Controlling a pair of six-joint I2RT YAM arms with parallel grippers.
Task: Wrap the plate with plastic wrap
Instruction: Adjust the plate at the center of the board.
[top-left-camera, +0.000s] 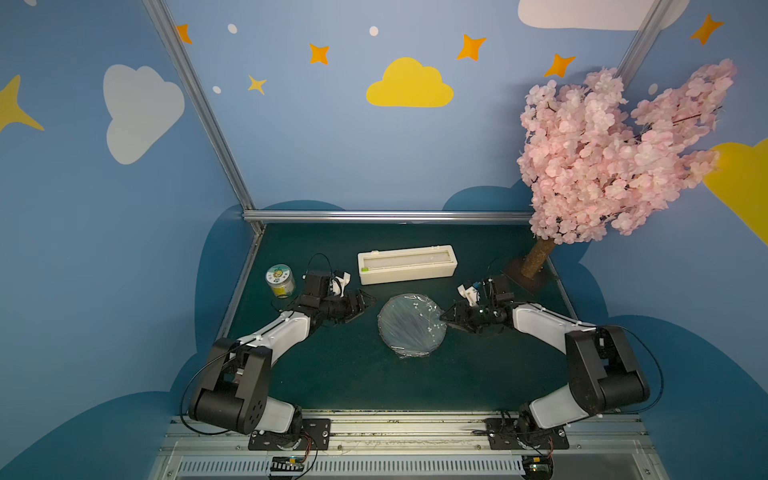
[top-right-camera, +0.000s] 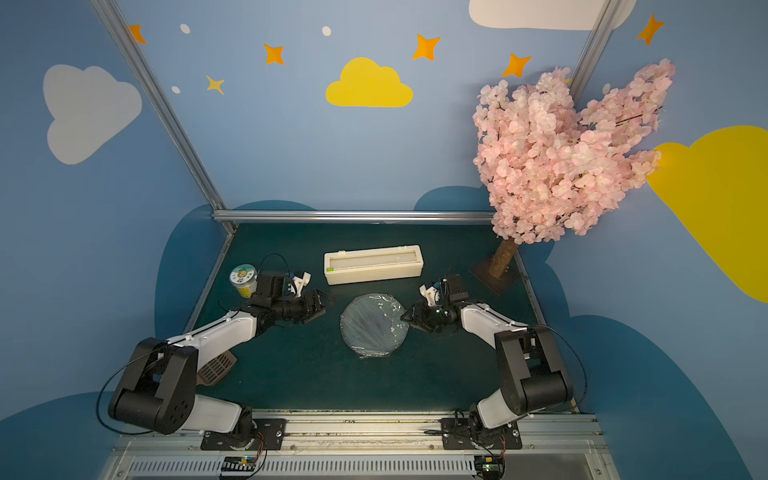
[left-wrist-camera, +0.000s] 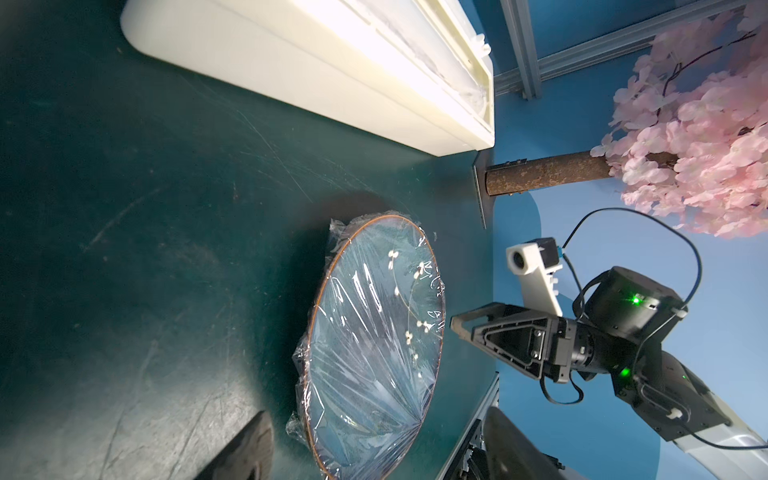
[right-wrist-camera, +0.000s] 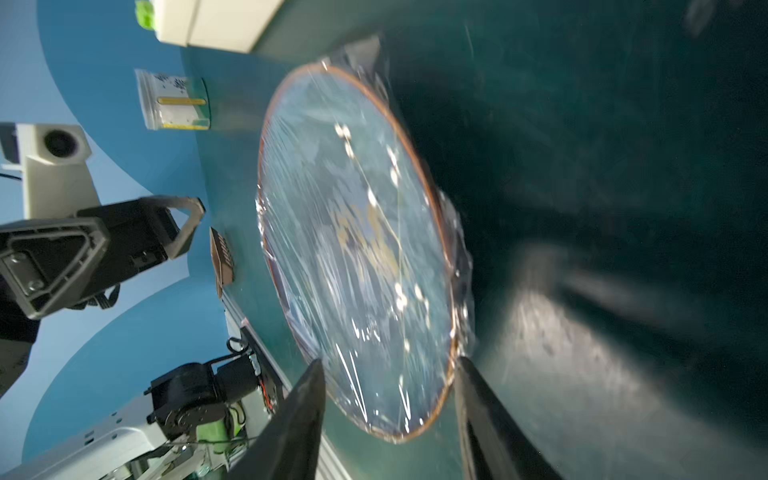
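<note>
Probably finishing: plastic wrap (left-wrist-camera: 374, 340) stretched over the plate (top-left-camera: 409, 326), flat, face up at the middle of the surface (top-left-camera: 332, 382). Round, so no long axis; blossom sprig (top-left-camera: 428, 322) toward the right edge. Right gripper (top-left-camera: 444, 318) parted astride the rim, left gripper (top-left-camera: 371, 300) released, clear of it. Next: retreating without snagging, or tucking loose edges

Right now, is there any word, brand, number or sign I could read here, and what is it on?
Nothing here is legible.
On the jar lid: a round printed emblem, too small to read.
On the label on the jar's side: blue print, too blurred to read.
On the dispenser box: no lettering shows.
On the plate: blossom pattern only, no words.
</note>
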